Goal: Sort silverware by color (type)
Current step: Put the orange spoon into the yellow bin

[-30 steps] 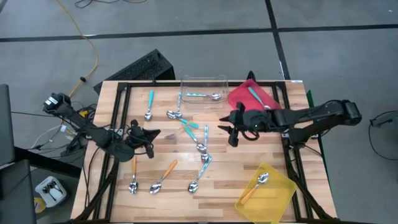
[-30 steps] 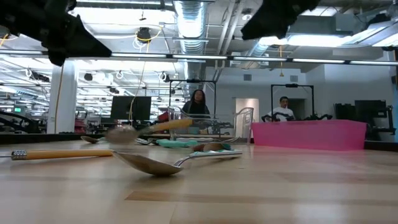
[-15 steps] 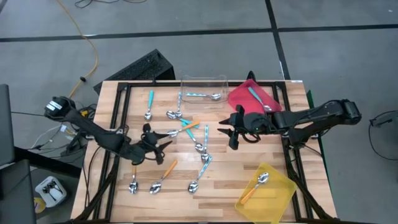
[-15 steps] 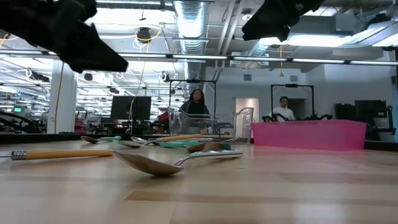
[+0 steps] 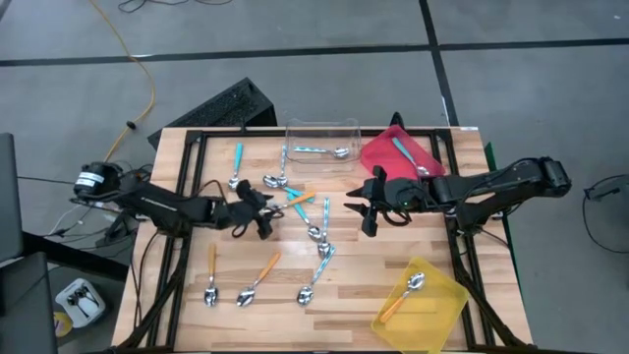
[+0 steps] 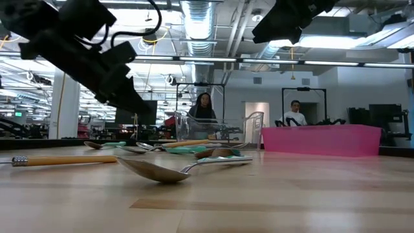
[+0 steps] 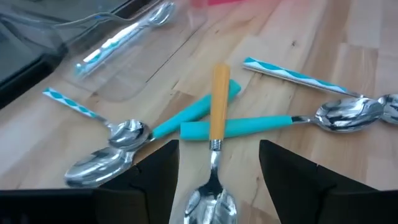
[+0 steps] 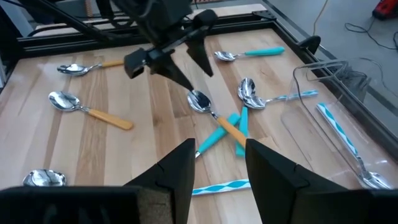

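Reaching across the wooden surface (image 5: 197,324) from nine o'clock, the left claw (image 5: 257,214) is seen hovering over an orange-handled spoon (image 7: 214,143), its fingers spread apart and nothing gripped between them. In the left wrist view, that spoon is laid across two crossed teal-handled spoons (image 7: 249,127), its bowl lying between the open fingers. The right claw (image 5: 366,206) is held at three o'clock of the heap, above bare wood, with its fingers apart and nothing held.

A light-blue striped spoon (image 5: 319,150) is lodged in the clear tray (image 5: 321,126) at twelve o'clock, and a teal spoon (image 5: 403,152) is laid in the red tray (image 5: 378,157) just beside it. An orange spoon (image 5: 403,295) is set in the yellow tray (image 5: 437,310) at five o'clock. Two orange-handled spoons (image 5: 257,278) are spread at seven o'clock, apart from one another. A lone teal spoon (image 5: 237,165) is placed at eleven o'clock. More striped spoons (image 5: 322,258) are scattered at six o'clock of the centre.
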You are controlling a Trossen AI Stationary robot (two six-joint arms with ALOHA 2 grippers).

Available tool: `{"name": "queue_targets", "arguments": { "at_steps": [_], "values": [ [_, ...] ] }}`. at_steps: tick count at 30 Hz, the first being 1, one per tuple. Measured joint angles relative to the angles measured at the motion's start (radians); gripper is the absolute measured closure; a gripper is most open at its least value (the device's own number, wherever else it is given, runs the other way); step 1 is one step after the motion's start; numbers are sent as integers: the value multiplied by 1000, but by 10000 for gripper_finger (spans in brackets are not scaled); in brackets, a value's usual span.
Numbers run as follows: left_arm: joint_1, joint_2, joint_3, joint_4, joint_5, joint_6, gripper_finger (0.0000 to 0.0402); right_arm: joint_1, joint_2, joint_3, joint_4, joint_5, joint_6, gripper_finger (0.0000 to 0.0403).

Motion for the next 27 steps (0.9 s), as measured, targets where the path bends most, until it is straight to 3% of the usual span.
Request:
{"name": "queue_targets", "arguments": {
  "at_steps": [8, 19, 27],
  "values": [
    [94, 0, 0, 71, 164, 93, 196, 0, 0, 0, 1, 0, -2, 239],
    [143, 9, 0, 93, 242, 146, 196, 0, 0, 0, 1, -1, -2, 239],
    [147, 153, 0, 171, 237, 151, 196, 0, 0, 0, -3, -3, 4, 239]
  ]
}}
